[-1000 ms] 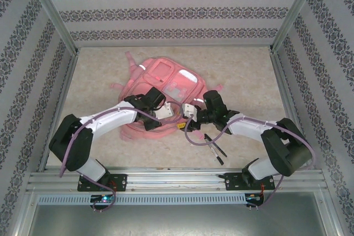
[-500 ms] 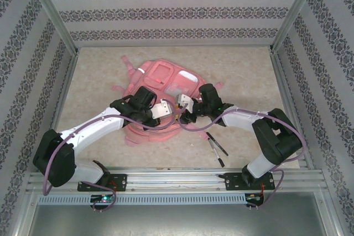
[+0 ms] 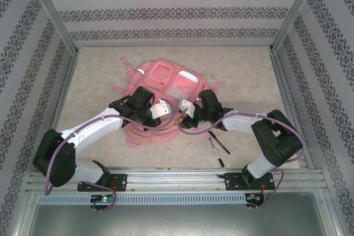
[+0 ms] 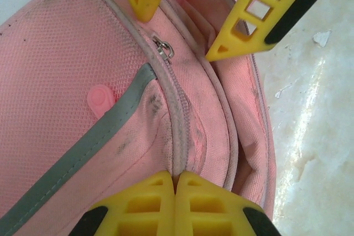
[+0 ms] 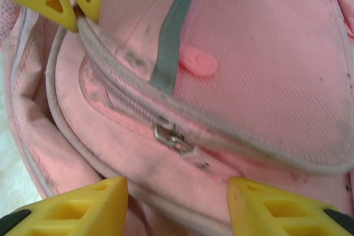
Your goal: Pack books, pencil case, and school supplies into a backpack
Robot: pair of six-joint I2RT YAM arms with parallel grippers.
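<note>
backpack lies flat mid-scene, pens near it. left gripper pinches zipper seam shut-tight, bracing the fabric; right gripper gapes around zipper pull, likely to unzip.

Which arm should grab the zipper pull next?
Right. The right gripper is open, with the zipper pull just ahead, in line with the gap between its fingers. The left gripper is shut on the backpack seam, bracing it.
</note>
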